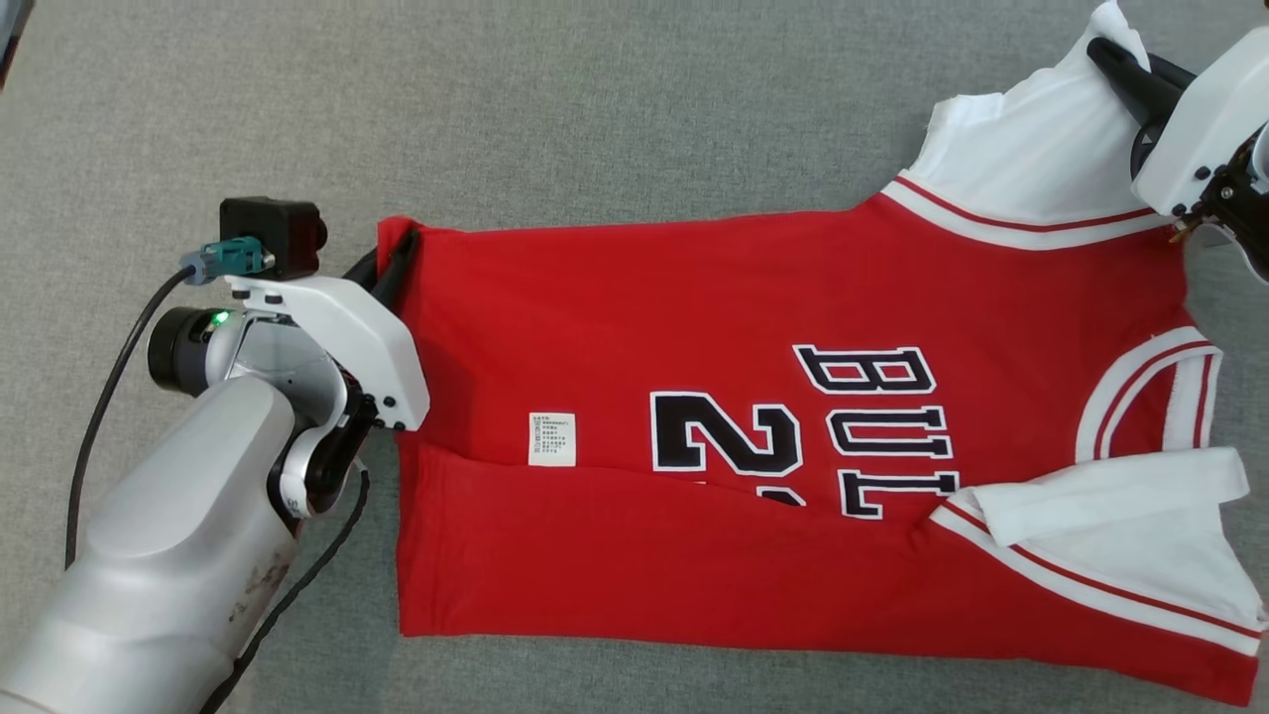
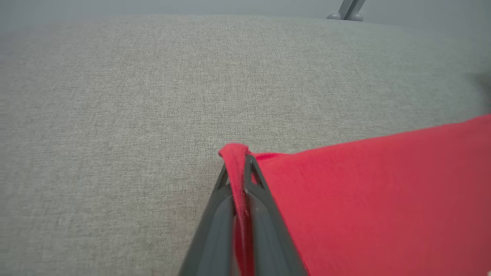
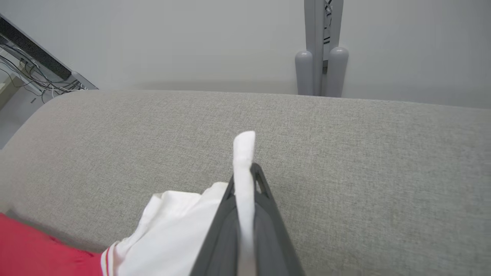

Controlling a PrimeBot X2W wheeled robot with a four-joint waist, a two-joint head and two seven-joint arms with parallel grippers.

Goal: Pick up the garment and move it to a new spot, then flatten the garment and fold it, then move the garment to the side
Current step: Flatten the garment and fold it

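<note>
A red shirt (image 1: 694, 327) lies on a desk (image 1: 595, 119) covered in grey cloth. It has white sleeves with thin red stripes. Black letters (image 1: 882, 426) and a big black number (image 1: 724, 436) with white edges are on the front, and a small white tag (image 1: 552, 438) sits near the bottom hem. The near side of the shirt is folded up over the front and hides part of the letters and the number.

The shirt lies flat and sideways. Its long way runs from the robot's left to its right, with the bottom hem at the left and the sleeves at the right.

The left gripper (image 1: 395, 263) is closed on the far corner of the hem. The right gripper (image 1: 1110, 55) is closed on the far white sleeve (image 1: 1031, 159) and lifts it a little.
</note>
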